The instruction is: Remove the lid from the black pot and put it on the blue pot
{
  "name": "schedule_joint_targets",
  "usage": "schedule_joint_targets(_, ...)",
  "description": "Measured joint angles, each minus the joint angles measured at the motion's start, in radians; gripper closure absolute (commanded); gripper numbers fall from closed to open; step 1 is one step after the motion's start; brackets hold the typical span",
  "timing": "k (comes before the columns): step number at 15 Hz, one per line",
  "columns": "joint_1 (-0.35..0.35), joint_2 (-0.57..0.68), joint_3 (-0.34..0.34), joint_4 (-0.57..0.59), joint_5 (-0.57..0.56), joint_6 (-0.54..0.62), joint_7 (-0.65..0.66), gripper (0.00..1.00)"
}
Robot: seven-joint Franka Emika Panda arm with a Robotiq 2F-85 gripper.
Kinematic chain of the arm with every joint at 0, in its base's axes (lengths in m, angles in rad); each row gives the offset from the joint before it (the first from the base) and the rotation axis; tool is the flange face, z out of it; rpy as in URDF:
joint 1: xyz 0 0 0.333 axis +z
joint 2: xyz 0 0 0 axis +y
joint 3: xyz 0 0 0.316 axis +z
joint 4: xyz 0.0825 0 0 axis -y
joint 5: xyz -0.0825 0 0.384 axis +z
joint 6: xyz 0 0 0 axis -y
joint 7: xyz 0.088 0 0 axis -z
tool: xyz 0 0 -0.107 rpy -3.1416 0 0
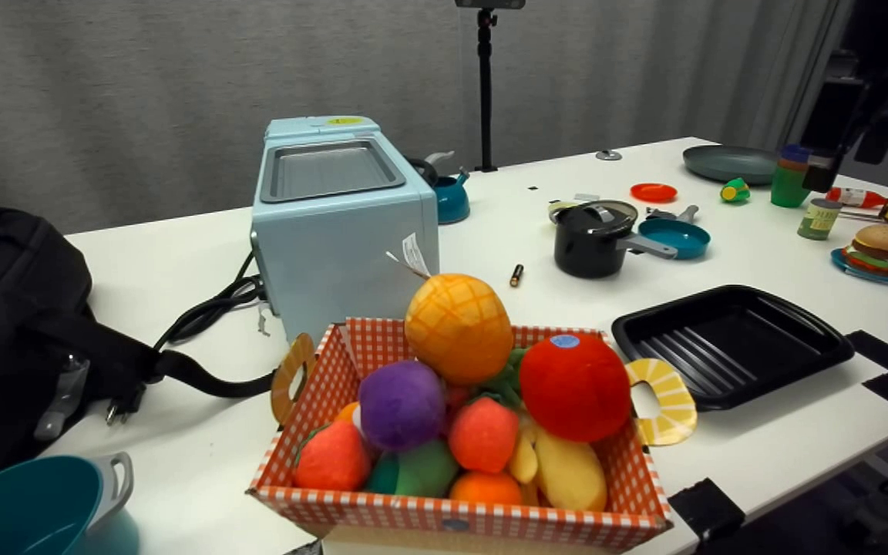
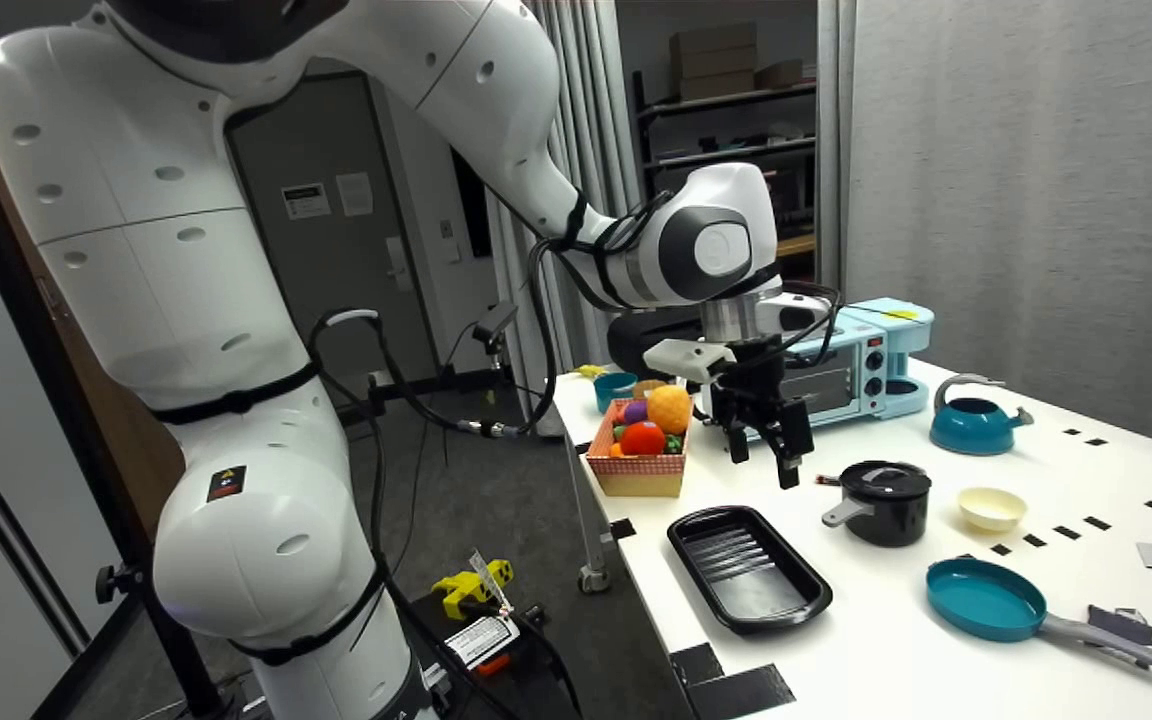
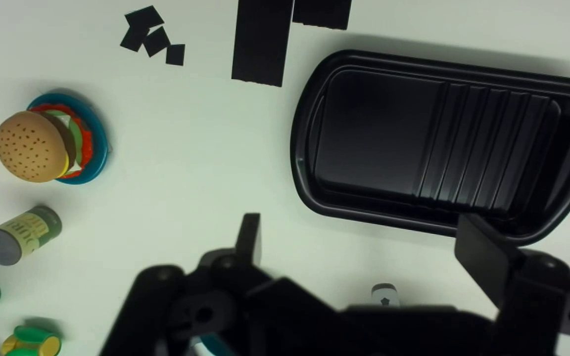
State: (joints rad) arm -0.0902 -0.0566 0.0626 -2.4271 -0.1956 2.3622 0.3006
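The black pot [image 1: 589, 250] stands on the table in both exterior views [image 2: 896, 520], its grey handle sticking out. The round dark lid [image 1: 602, 216] lies on its mouth, also in the other view [image 2: 884, 480]. A grey handle end [image 3: 385, 295], apparently the black pot's, shows in the wrist view; the pot's body is hidden there. A shallow blue pan [image 2: 986, 603] with a grey handle lies nearby; no reddish accent shows, so I cannot tell whether it is the blue pot. My gripper [image 2: 763, 462] is open and empty, above the table, fingers wide apart in the wrist view [image 3: 358, 222].
A black grill pan [image 3: 379, 133] lies beside the black pot. A fruit basket [image 2: 641, 478], a light-blue appliance [image 1: 351, 239], a teal kettle [image 2: 976, 428] and a cream bowl [image 2: 991, 508] stand around. A deep teal pot [image 1: 28, 501] stands by the basket. A toy burger [image 3: 32, 146] sits further off.
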Motion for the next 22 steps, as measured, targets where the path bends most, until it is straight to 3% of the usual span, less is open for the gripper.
schedule_joint_targets(11, 0.004, 0.067, -0.023, 0.048, 0.0, 0.0, 0.035, 0.0)
schedule_joint_targets(22, 0.055, 0.38, -0.078, 0.383, 0.001, -0.001, 0.107, 0.0)
